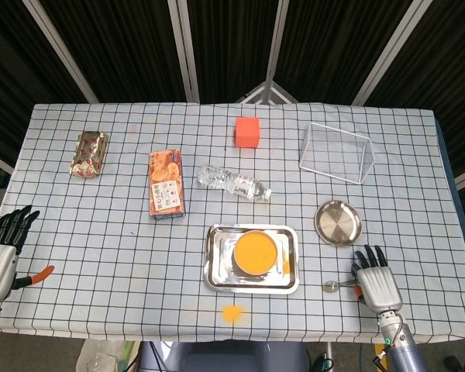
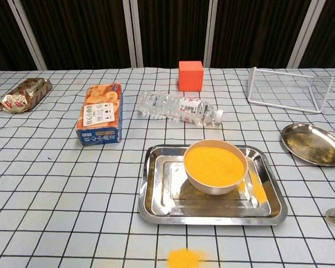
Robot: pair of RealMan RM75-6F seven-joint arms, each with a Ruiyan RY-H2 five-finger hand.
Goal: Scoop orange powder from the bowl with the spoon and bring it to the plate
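Full orange-powder bowl point(image 2: 215, 166), spoon point(image 1: 335, 285), plate point(image 1: 338, 222)

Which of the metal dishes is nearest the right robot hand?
The small round plate, just beyond the right robot hand; the rectangular tray holding the bowl lies farther left.

Only the head view shows the robot's body. The right hand point(image 1: 376, 284) lies palm down at the near right corner of the table point(image 1: 101, 232), its dark fingers point(image 1: 370, 256) stretched forward and slightly spread, with the wrist and forearm running off the lower edge. The left hand point(image 1: 1, 254) sits at the far left edge, fingers spread and pointing up and away.
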